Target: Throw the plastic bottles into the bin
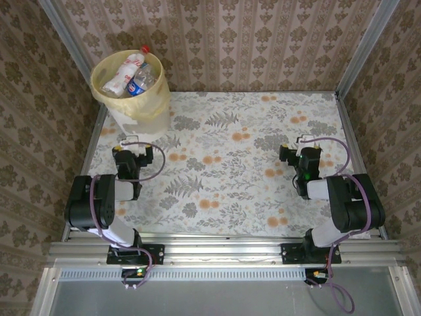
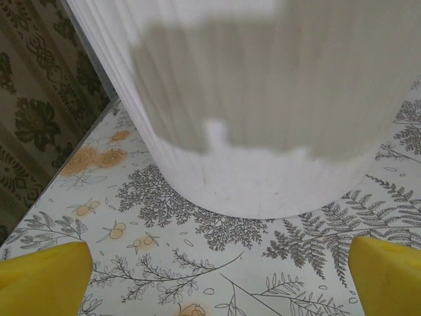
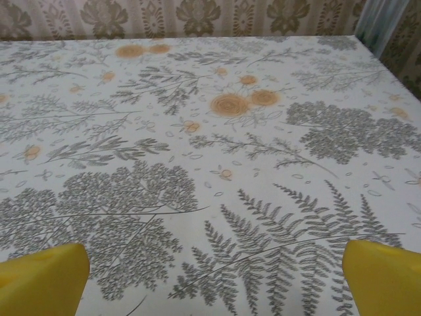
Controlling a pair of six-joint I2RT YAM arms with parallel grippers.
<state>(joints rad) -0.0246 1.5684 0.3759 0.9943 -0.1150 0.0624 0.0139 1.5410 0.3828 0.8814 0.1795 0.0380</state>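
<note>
Bin: large round white bucket (image 1: 141,112) at the upper left of the top view, upright on the far left corner of the bench (image 1: 250,184). A pale yellow bag (image 1: 105,92) lines it and folds out over the rim.
Plastic bottles: a small pile (image 1: 131,74) lies inside the bin, all tilted or on their sides. One clear bottle with a blue label (image 1: 140,83) is on the right of the pile, and a red cap (image 1: 145,49) sits near the far rim. How many there are cannot be told.
Left gripper: spread wide (image 2: 214,283) and holding nothing. Its yellow fingertips (image 2: 43,276) sit in the lower corners of the left wrist view, with bare patterned cloth between them. It is low over the bench and points at the bin, just in front of it without touching.
Bin from the left wrist: its ribbed white wall takes up the upper middle of the frame. The rounded base rests on the cloth, and a grey shadow falls across the upper wall.
Right gripper: spread wide (image 3: 214,283) and empty. In the top view it is at middle right, well apart from the bin. In its wrist view it points across open cloth towards the far edge.
Bench: covered by a pale cloth printed with grey ferns and orange flowers.
Surroundings: brown patterned wallpaper (image 1: 263,46) closes in three sides, and a metal rail (image 1: 223,250) runs along the near edge, where both arm bases are bolted.
</note>
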